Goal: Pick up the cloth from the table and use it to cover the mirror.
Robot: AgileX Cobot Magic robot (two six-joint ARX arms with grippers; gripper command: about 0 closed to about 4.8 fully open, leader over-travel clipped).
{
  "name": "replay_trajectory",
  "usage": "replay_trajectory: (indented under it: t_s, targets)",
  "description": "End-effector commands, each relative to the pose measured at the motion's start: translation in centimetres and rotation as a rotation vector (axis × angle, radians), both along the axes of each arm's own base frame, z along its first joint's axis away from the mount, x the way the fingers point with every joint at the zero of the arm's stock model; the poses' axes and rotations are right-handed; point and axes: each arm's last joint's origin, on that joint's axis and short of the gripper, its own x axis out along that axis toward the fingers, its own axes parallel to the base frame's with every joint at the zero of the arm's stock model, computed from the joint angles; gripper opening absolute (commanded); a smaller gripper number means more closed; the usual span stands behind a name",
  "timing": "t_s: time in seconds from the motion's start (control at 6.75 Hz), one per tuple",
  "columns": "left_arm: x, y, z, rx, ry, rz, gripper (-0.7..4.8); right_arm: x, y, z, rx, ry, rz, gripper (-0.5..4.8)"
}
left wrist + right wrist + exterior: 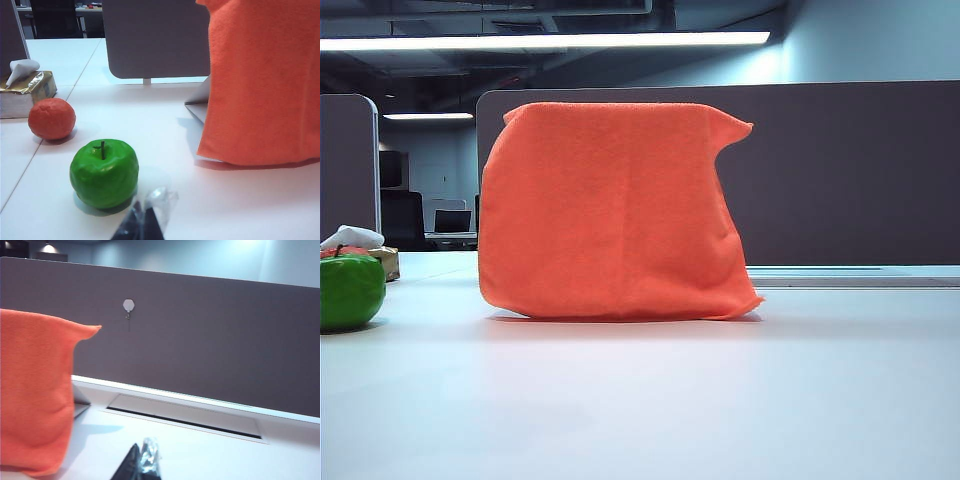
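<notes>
The orange cloth (610, 210) hangs upright in the middle of the white table (720, 400), draped over the mirror, which it hides in the exterior view. A pale grey slanted edge (196, 104) pokes out from under the cloth (265, 85) in the left wrist view; it may be part of the mirror. My left gripper (145, 216) is shut and empty, well above the table beside a green apple, well short of the cloth. My right gripper (142, 457) is shut and empty too, off to the side of the cloth (30, 390). Neither gripper shows in the exterior view.
A green apple (104, 172), an orange fruit (51, 118) and a gold tissue box (22, 92) stand on the left side of the table. A grey-brown partition (850, 170) runs along the back edge, with a cable slot (185, 415) at its foot.
</notes>
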Motion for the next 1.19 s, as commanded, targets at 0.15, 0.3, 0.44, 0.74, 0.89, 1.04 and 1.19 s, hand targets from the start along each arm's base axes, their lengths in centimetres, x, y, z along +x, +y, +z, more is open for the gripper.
replay_trajectory:
  t_s: [0.15, 0.3, 0.44, 0.74, 0.89, 1.04, 1.19]
  targets:
    - [0.0, 0.0, 0.6, -0.003, -0.054, 0.012, -0.06, 0.0, -1.0, 0.1, 0.066, -0.003, -0.093, -0.05]
    - [0.0, 0.1, 0.6, 0.027, -0.067, 0.037, -0.06, 0.2, -1.0, -1.0, 0.098, 0.113, -0.027, -0.05]
    - [0.0, 0.1, 0.6, 0.016, -0.064, 0.036, -0.05, 0.2, -1.0, -1.0, 0.099, 0.113, -0.027, -0.05]
    - [0.0, 0.1, 0.4, 0.019, -0.046, 0.037, -0.05, 0.2, -1.0, -1.0, 0.098, 0.113, -0.028, -0.05]
    - [0.0, 0.1, 0.4, 0.019, -0.047, 0.037, -0.05, 0.2, -1.0, -1.0, 0.098, 0.113, -0.028, -0.05]
    - [0.0, 0.1, 0.4, 0.019, -0.047, 0.036, -0.06, 0.2, -1.0, -1.0, 0.098, 0.113, -0.028, -0.05]
    - [0.0, 0.1, 0.4, 0.019, -0.047, 0.036, -0.05, 0.2, -1.0, -1.0, 0.098, 0.113, -0.028, -0.05]
